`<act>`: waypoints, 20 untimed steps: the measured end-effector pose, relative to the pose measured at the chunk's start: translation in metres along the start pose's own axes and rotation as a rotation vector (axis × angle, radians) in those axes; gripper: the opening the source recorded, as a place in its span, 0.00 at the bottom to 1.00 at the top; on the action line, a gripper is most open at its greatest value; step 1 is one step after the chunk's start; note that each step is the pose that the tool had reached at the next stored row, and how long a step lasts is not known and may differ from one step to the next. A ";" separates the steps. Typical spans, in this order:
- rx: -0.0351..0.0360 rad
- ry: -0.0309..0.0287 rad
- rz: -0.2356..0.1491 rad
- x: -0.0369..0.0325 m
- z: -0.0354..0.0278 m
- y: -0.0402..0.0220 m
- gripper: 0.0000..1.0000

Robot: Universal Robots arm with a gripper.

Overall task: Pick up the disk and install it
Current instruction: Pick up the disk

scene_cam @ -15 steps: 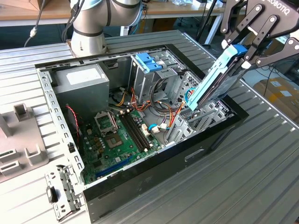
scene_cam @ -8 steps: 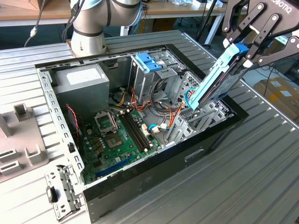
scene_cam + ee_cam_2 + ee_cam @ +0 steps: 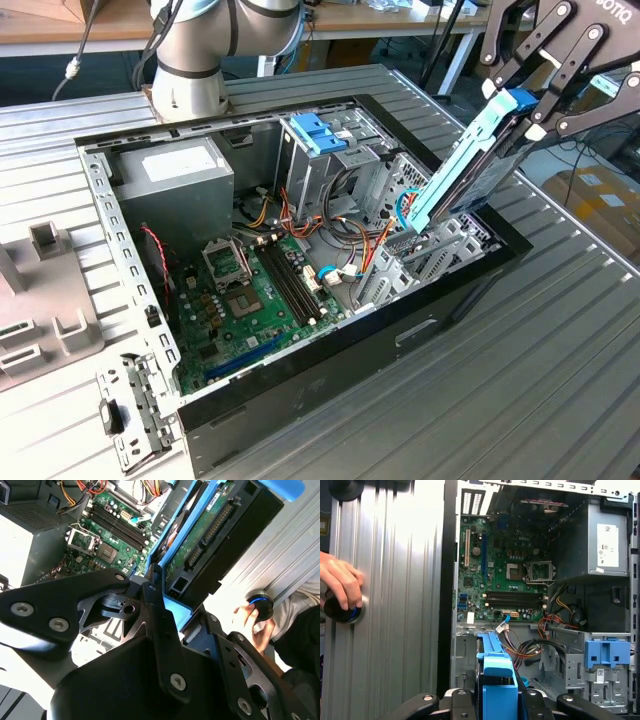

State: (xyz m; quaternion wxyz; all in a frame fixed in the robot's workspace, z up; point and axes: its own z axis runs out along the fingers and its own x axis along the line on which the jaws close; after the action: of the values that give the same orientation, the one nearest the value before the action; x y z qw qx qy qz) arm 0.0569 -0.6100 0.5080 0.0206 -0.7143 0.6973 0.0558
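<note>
Just below the black linkage gripper [image 3: 522,112], clamped on its upper end, the dark, blue-railed rectangular disk [image 3: 470,165] hangs tilted, long axis slanting down toward the open black computer case [image 3: 440,305].

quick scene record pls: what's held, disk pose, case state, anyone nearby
pincer: shut on the disk
disk pose: tilted, held above the open computer case at the exterior view's right, not seated
disk lower end: close to the drive cage; contact cannot be told
case: lid off, motherboard and power supply exposed
person: a hand on a round knob on the table beside the case
</note>
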 end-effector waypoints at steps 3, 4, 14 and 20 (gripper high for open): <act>-0.0002 0.0000 0.000 -0.0001 -0.0012 -0.0012 0.37; -0.0002 0.0000 0.000 -0.0001 -0.0015 -0.0015 0.37; -0.0057 -0.0001 0.001 -0.0001 -0.0040 -0.0108 0.37; -0.0146 -0.0004 0.002 0.0002 -0.0029 -0.0215 0.37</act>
State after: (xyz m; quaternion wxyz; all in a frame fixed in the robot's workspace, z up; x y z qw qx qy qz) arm 0.0786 -0.6100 0.5098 0.0155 -0.7139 0.6974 0.0610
